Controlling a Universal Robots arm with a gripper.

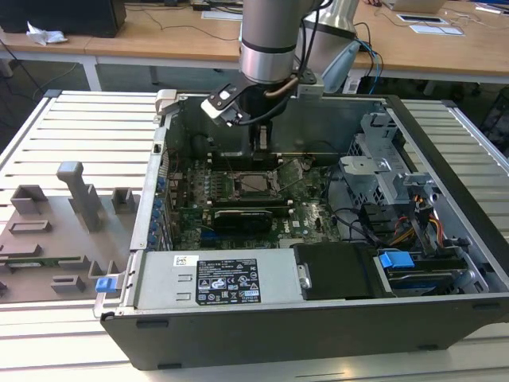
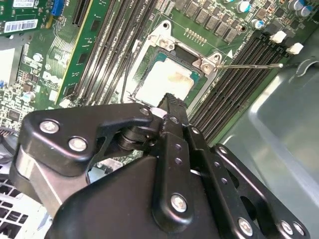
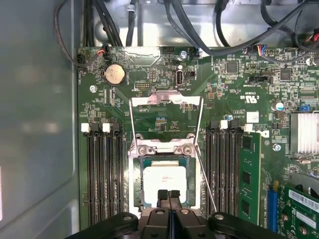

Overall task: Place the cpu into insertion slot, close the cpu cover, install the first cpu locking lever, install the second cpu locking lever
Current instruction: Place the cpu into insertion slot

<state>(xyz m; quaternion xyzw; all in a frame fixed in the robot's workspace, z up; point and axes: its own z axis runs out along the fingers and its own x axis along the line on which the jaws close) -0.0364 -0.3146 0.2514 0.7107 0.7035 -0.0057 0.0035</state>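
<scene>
Sitting flat in the insertion slot (image 3: 138,179), the cpu (image 3: 164,181) shows its pale silvery top, with a narrow dark-green edge and the socket's dark rim showing round it in both wrist views (image 2: 164,79). The cpu cover (image 3: 164,98), a thin silvery frame with a square window, appears to stand raised off the socket on its hinge end, with the green board visible through the window. One locking lever (image 3: 205,179), a thin wire rod, runs free along the side of the socket and is not latched; in the second wrist view it sticks out over the memory slots (image 2: 249,65). The gripper (image 3: 168,195) hangs just above the edge of the chip that lies away from the hinge. Its two black fingertips are closed against each other with nothing between them, and they are not touching the cpu. In the second wrist view the gripper (image 2: 168,101) overlaps the chip's near edge. Long black memory slots (image 3: 104,174) flank the socket on both sides, and a coin cell (image 3: 113,73) sits on the circuit board (image 3: 234,89) beyond the cover. In the exterior view the arm reaches down into an open computer case (image 1: 318,334), with the gripper (image 1: 258,142) over the socket. The case rests on a slatted table (image 1: 79,127), and a grey fixture (image 1: 71,215) lies toward the exterior view's left.
</scene>
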